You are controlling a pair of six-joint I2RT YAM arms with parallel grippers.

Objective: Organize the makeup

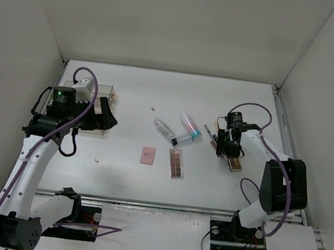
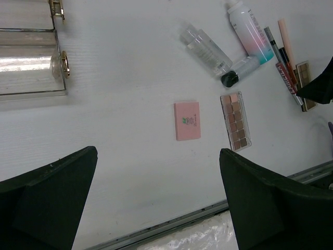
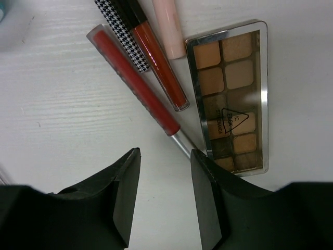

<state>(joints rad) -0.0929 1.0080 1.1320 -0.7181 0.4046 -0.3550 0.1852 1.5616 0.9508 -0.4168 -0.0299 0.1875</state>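
The makeup lies mid-table: a pink square compact (image 1: 147,155) (image 2: 187,121), a brown palette (image 1: 177,163) (image 2: 237,121), two clear bottles (image 1: 163,127) (image 2: 205,49), a pink-and-blue tube (image 1: 190,125) (image 2: 250,31). My right gripper (image 1: 224,150) (image 3: 165,192) is open, low over the table beside the second palette (image 1: 234,163) (image 3: 229,99). The silver end of a red stick (image 3: 138,86) lies just ahead of its right finger. A houndstooth-capped stick (image 3: 127,36) and a pale pink stick (image 3: 169,28) lie alongside. My left gripper (image 1: 107,120) (image 2: 158,203) is open and empty, high over the table.
A clear plastic box (image 1: 96,100) (image 2: 31,62) with gold clasps stands at the back left, under my left arm. Two small specks, one dark and one pale, lie on the table. White walls enclose the table on three sides; a metal rail (image 2: 182,224) runs along the near edge.
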